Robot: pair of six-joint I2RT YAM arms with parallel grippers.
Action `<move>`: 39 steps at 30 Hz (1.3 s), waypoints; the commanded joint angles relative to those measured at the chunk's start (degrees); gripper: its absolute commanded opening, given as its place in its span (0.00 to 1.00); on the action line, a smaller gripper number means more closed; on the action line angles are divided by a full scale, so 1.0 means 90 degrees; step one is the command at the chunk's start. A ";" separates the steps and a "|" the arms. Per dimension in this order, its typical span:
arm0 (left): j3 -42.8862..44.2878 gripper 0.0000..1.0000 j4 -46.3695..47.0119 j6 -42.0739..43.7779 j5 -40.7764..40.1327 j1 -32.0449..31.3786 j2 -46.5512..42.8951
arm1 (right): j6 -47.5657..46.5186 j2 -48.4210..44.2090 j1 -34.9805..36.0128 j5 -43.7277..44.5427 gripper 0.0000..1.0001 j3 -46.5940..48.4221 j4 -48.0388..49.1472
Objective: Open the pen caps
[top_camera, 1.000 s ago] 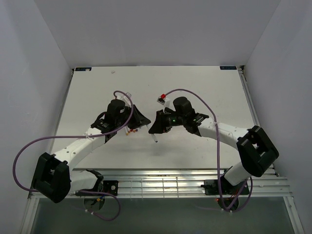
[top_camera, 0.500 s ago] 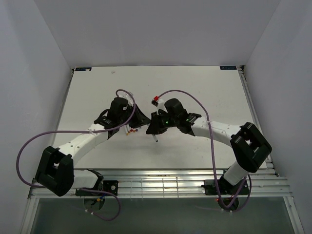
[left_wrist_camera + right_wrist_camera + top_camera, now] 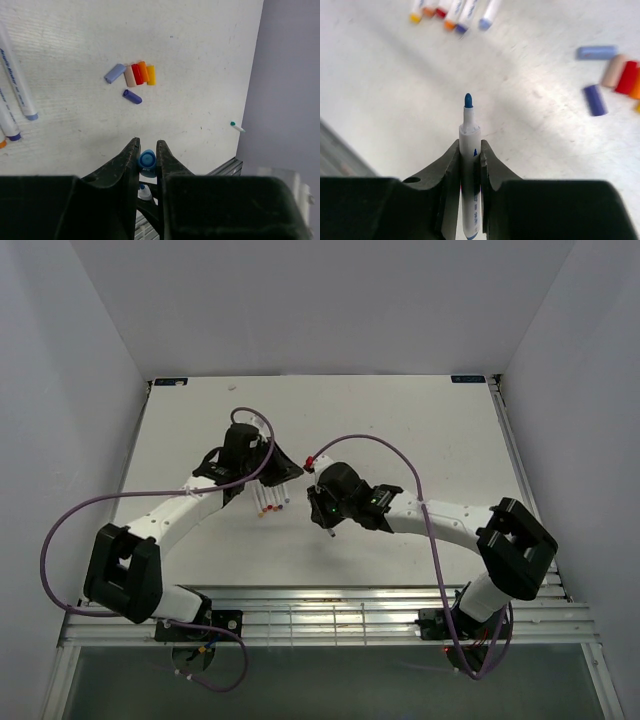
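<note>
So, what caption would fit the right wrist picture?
Right claw grips an uncapped blue marker; loose caps lie nearby.

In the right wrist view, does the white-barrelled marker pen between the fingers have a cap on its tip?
No, the white-barrelled marker pen clamped in the right gripper shows a bare blue tip.

The desk (image 3: pixel 200 50) is matt white and faintly grainy, with small scuffs. The loose pen caps (image 3: pixel 136 75) look like smooth plastic with a soft sheen, the blue cap (image 3: pixel 147 159) glossier. The pen barrel (image 3: pixel 469 134) is smooth white plastic. The left gripper (image 3: pixel 147 145) and right gripper (image 3: pixel 469 147) are matt black plastic.
</note>
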 commanded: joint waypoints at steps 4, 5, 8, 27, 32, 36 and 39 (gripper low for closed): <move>-0.0070 0.00 -0.0505 0.0178 -0.0849 0.0544 -0.0982 | -0.0223 -0.0070 -0.0580 -0.3638 0.08 -0.0296 0.1598; -0.0041 0.00 -0.0651 0.0237 -0.1045 0.0594 -0.1167 | -0.0175 -0.0011 -0.0600 -0.3611 0.08 -0.0247 0.1617; -0.0098 0.00 -0.0984 0.0374 -0.1602 0.0692 -0.1490 | 0.0108 0.0340 -0.0746 -0.3571 0.08 0.0017 0.1685; -0.1446 0.00 -0.1277 0.1008 -0.0968 0.0692 -0.3767 | 0.1193 0.3768 -0.1371 -0.2175 0.16 0.3083 0.1511; -0.1563 0.00 -0.1327 0.1077 -0.0959 0.0692 -0.3825 | 0.1407 0.3944 -0.1420 -0.1882 0.21 0.3132 0.1490; -0.1671 0.00 -0.1297 0.1087 -0.0929 0.0692 -0.3893 | 0.1564 0.4052 -0.1459 -0.1950 0.25 0.3201 0.1470; -0.1720 0.00 -0.1259 0.1087 -0.0890 0.0692 -0.3884 | 0.1690 0.4198 -0.1449 -0.2145 0.36 0.3308 0.1422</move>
